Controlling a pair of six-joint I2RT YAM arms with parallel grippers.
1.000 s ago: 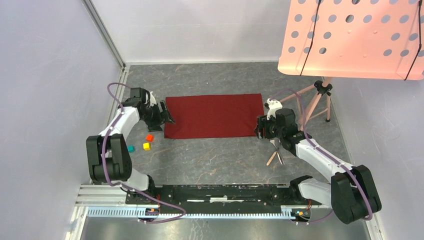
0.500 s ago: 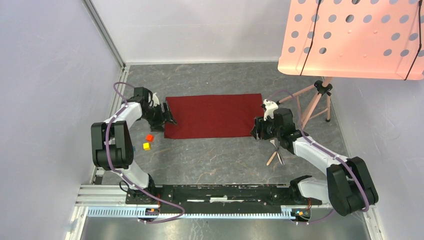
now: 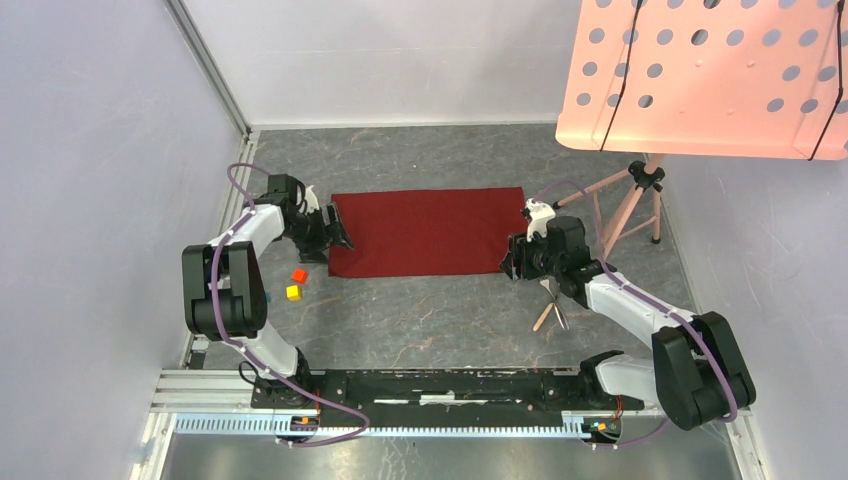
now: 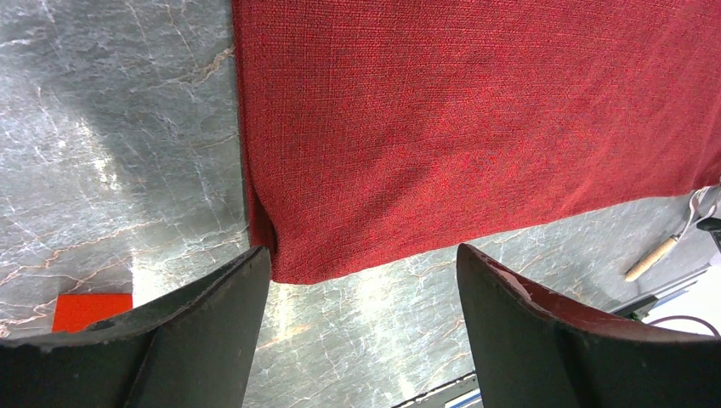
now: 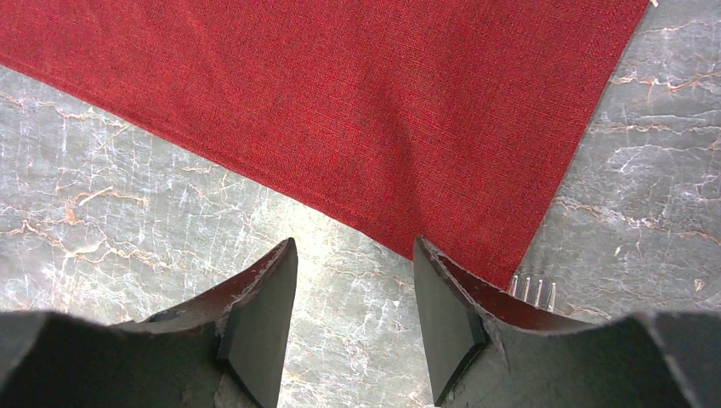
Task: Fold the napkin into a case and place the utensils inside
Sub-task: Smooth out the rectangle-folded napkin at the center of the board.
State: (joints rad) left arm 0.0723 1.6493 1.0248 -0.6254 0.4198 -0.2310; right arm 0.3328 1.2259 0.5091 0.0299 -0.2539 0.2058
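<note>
The plain dark red cloth napkin (image 3: 428, 231) lies flat on the grey marbled counter (image 3: 430, 320), its long axis running left to right, between the two arms. The left jaws stand spread wide over its near left corner, which shows between the two black fingers (image 4: 195, 331) in the left wrist view. The right jaws, spread less widely, straddle the near edge just beside the near right corner. Neither pair pinches cloth, as far as I can see. Each arm is nearest its own corner, and the cloth stretches away on the far side of both, so a fold would likely carry the near edge farward. No case is formed and nothing is tucked in: the two utensils (image 3: 552, 308), one a fork with silver tines (image 5: 531, 289), lie on bare counter just near of the right jaws, outside the cloth
</note>
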